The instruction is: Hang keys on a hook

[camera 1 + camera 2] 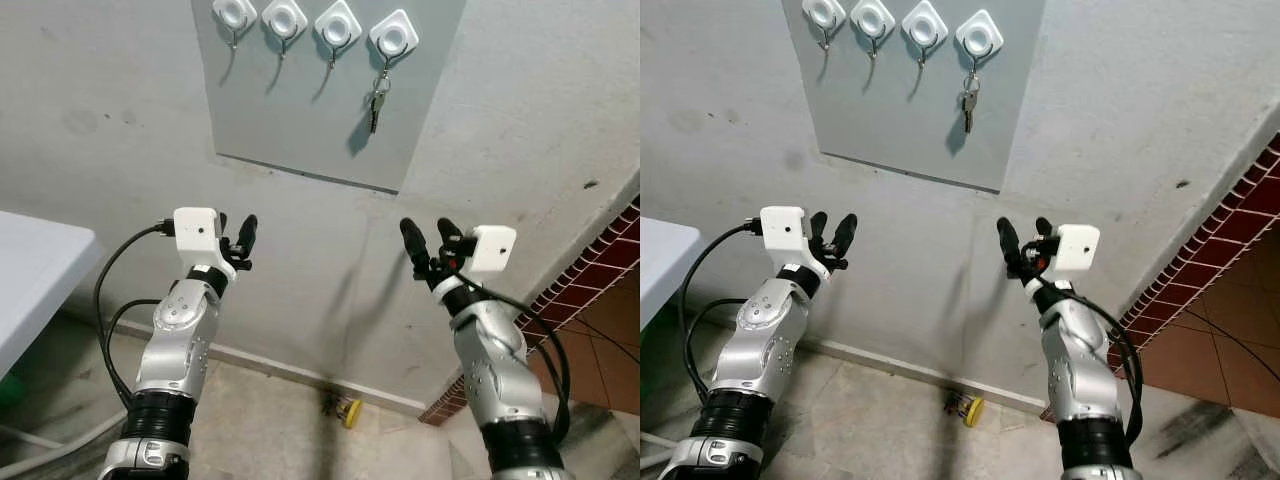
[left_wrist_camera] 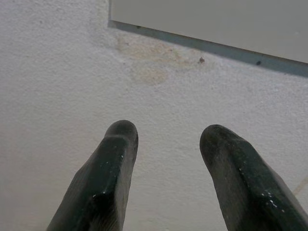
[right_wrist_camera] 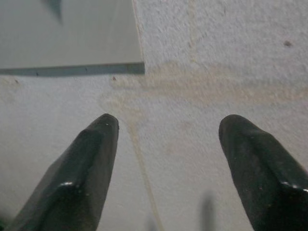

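Your keys [image 1: 377, 103] already hang from the rightmost of 4 white hooks [image 1: 393, 38] on the grey panel [image 1: 300, 120]; the other 3 hooks are bare. By the look of it the hanging is done, and all that is left for you is to lower the arms. Left claw [image 1: 238, 240] and right claw [image 1: 428, 243] are both raised below the panel, well apart from the keys, fingers spread, nothing held. The head views give you the hooks, the keys, a white worktop [image 1: 30, 270] edge at the left, and a small yellow object [image 1: 349, 411] on the floor by the skirting. The wrist views give you the panel's lower edge and pale stains on the plaster at close range.
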Available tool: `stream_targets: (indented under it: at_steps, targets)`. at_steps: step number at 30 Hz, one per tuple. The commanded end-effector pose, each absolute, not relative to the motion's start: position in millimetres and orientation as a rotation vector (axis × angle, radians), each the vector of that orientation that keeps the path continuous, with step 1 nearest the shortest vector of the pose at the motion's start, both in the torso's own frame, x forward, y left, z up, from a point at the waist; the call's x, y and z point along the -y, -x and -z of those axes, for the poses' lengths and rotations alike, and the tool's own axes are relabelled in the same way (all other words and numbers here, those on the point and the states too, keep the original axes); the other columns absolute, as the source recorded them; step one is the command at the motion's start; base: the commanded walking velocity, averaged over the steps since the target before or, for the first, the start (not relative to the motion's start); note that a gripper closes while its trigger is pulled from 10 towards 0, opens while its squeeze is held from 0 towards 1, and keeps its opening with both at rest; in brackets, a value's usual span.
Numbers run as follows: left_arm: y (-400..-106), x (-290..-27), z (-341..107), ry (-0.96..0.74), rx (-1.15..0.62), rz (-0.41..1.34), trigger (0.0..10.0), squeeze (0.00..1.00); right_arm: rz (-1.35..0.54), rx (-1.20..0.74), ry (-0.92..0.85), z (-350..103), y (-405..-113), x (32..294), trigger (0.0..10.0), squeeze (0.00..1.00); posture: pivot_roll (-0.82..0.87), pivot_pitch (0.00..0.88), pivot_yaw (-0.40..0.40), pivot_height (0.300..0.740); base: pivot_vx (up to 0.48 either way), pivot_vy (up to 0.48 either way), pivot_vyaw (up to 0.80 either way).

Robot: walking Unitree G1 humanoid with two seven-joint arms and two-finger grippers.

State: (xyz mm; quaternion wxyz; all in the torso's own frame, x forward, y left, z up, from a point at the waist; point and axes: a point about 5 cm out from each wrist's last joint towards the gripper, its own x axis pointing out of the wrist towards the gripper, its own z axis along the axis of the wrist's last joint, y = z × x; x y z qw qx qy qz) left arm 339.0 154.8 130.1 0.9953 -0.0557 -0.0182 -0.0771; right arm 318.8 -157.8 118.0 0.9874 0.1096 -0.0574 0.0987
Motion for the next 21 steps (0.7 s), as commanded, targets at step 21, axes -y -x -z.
stream_targets:
  at_steps: [21]
  targets:
    - [-340.9, -153.6, -116.1, 0.199, -0.026, 0.230, 10.0, 0.00, -0.035, 0.061, -0.061, -88.2, -294.6, 169.4, 10.0, 0.00, -0.10, 0.016, 0.053, 0.740, 0.000, 0.000, 0.00]
